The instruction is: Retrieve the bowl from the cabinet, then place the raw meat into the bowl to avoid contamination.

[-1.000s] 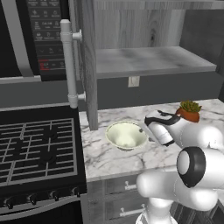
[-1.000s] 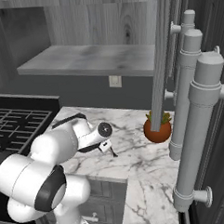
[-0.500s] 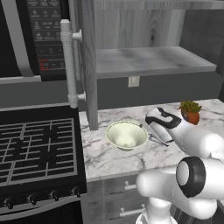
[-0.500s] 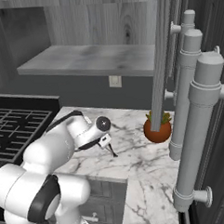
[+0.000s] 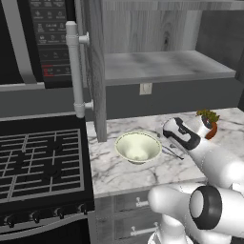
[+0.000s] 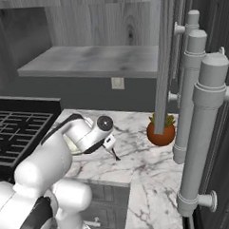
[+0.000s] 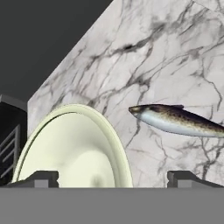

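Raw meat (image 7: 179,120) lies flat on the marble counter (image 7: 175,57), a slim fish form with a speckled brown-grey back, a pale silvery belly and a pointed snout. In the hand view its long axis runs from about 9 o'clock, where the head is, to about 3 o'clock, where the body passes the frame edge, dipping slightly toward the tail end. In the left base view it reads as a thin dark sliver (image 5: 172,152) just beside the bowl's 3 o'clock side, apart from the rim. The bowl (image 5: 138,147) sits upright on the counter, wide and round, cream-white with a pale yellowish inside; in the hand view it (image 7: 74,148) lies at about 8 o'clock from the fish, with bare marble between them. The hand (image 7: 113,179) stands released, its two dark fingertips (image 7: 41,178) set wide apart and holding nothing, hovering low over the counter between bowl and fish; from the right base view the hand (image 6: 110,147) points down at the marble. The cabinet (image 5: 157,43) hangs open above, grey wood-grain, with a pale bar handle (image 5: 75,71) on its door. At the counter's 2 o'clock corner stands an orange-brown plant pot (image 5: 208,125). Small markings on the microwave panel (image 5: 50,38) are too blurred to read.
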Tool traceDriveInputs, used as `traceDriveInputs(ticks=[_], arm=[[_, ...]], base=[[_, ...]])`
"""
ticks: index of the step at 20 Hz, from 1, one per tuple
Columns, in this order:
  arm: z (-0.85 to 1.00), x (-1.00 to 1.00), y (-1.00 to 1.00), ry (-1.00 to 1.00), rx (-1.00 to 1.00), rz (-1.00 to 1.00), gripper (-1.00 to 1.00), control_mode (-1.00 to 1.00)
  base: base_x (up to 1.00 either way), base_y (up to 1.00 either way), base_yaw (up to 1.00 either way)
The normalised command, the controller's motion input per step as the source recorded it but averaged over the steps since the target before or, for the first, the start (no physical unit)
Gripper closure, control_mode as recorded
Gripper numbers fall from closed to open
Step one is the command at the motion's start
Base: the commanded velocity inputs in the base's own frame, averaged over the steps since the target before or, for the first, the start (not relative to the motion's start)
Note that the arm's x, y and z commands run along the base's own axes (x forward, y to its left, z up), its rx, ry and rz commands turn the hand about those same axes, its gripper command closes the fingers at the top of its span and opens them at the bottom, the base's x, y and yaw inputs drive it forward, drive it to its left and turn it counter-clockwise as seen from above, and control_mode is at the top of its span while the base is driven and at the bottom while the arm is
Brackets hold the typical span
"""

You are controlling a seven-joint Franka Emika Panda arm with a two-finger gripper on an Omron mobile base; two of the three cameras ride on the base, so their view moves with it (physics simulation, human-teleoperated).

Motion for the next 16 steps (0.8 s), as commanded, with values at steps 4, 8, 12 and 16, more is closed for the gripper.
traceDriveInputs(ticks=[4, 8, 12, 16], arm=[[0.15, -0.17, -0.26, 0.00, -0.10, 0.00, -1.00, -1.00], [0.23, -0.04, -0.19, 0.01, -0.10, 0.00, -1.00, -1.00], [0.16, 0.00, -0.13, 0.04, -0.11, 0.03, -1.00, -1.00], [0.00, 0.03, -0.08, 0.03, -0.11, 0.09, -1.00, -1.00]], base=[[0.00, 0.00, 0.00], [0.00, 0.00, 0.00], [0.00, 0.00, 0.00], [0.00, 0.00, 0.00]])
